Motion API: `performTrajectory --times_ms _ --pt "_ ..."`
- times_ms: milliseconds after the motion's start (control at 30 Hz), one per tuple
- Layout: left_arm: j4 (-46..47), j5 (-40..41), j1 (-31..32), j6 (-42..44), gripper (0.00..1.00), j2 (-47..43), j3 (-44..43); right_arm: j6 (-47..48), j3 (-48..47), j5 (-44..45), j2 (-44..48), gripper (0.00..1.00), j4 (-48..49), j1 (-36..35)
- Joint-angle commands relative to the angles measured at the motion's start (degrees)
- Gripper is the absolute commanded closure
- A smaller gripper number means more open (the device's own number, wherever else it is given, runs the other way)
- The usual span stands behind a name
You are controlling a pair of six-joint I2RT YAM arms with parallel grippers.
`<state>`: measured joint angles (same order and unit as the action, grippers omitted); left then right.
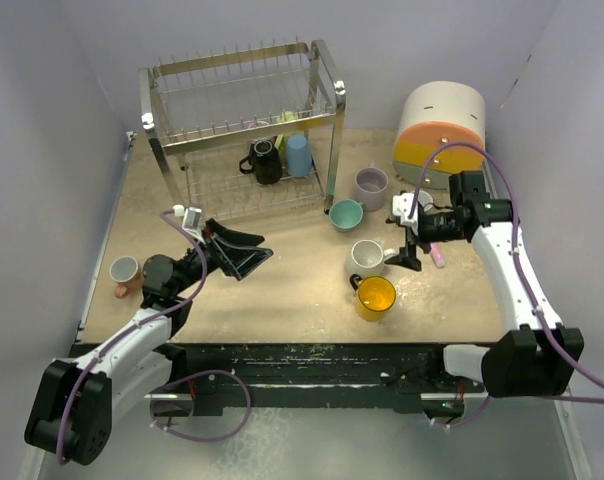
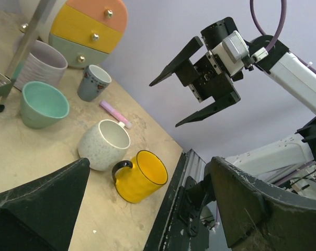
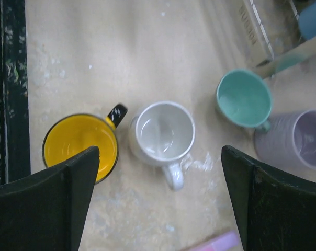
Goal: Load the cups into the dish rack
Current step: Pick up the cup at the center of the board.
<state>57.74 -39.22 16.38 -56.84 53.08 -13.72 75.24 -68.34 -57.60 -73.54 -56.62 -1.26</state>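
When you look from above, the dish rack (image 1: 242, 125) stands at the far left of the table (image 1: 282, 290). A black cup (image 1: 265, 160) and a blue cup (image 1: 298, 155) sit on its low shelf. Just right of the rack are a lilac cup (image 1: 370, 186) and a teal cup (image 1: 345, 214). Nearer are a white cup (image 1: 366, 257) and a yellow cup (image 1: 375, 297). A pink cup (image 1: 125, 270) sits alone at the left. The left gripper (image 1: 237, 252) is spread wide and holds nothing. The right gripper (image 1: 407, 240) hangs over the white cup, fingers apart.

From the left wrist, the left gripper (image 2: 153, 209) is wide apart and empty. The right gripper (image 2: 163, 104) is up in the air, spread and empty. The yellow cup (image 2: 142, 175) is just beside the white cup (image 2: 103, 144).

From the right wrist, the right gripper (image 3: 159, 154) is spread above the white cup (image 3: 163, 133), not touching it. The yellow cup (image 3: 77, 144) is on the left and the teal cup (image 3: 243, 98) on the right.
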Motion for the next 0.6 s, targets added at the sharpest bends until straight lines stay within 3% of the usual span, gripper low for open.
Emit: performTrajectory --times_ms 0,367,567 --pt "-2.98 0.02 1.54 3.02 0.00 -1.08 -2.16 -7.88 3.85 10.58 8.09 0.00 4.51 -0.89" --pt "-3.15 2.02 1.62 2.96 0.00 -0.06 -0.75 -14.73 14.67 20.02 10.72 0.01 12.74 -2.91" --pt "-3.86 3.07 1.57 2.25 0.00 0.29 -0.48 -18.05 18.67 26.25 7.80 0.15 16.51 -8.39"
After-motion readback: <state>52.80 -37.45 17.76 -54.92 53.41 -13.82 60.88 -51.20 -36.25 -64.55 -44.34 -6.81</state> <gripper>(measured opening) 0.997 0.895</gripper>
